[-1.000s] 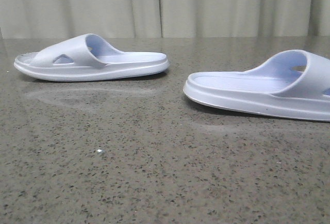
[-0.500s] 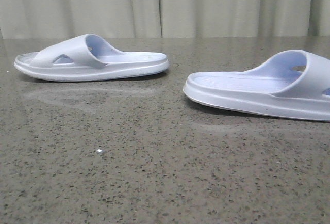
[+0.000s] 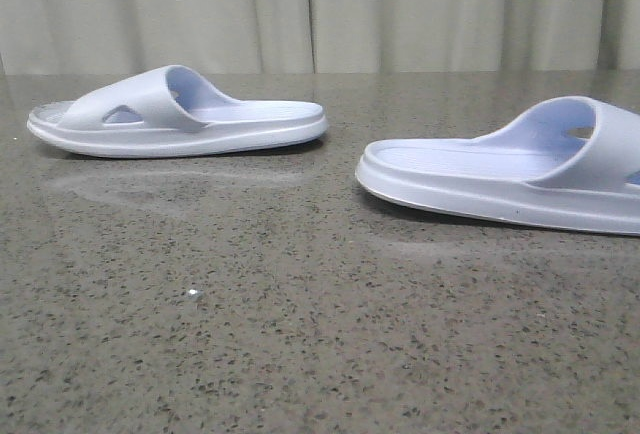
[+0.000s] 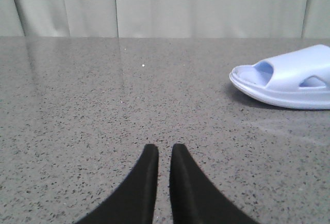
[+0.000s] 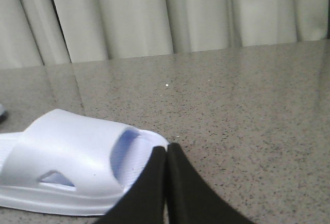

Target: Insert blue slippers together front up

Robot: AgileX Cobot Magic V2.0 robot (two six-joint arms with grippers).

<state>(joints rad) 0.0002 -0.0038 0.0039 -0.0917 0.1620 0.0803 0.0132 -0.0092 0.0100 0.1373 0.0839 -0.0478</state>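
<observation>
Even soft light; faint glare streaks on table (image 3: 300,254); short shadows under slippers (image 3: 180,114); sharp focus

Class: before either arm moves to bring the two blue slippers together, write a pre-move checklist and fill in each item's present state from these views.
1. Left slipper flat on its sole: ok.
2. Right slipper flat on its sole: ok.
3. Slippers apart, bare table between them: ok.
4. Left tool empty, fingers nearly together: ok; must open before grasping.
5. Right tool empty, fingers together, close beside the right slipper: ok; whether touching it: cannot tell.
6. Right slipper's toe end in the front view: cannot tell, cut off.
</observation>
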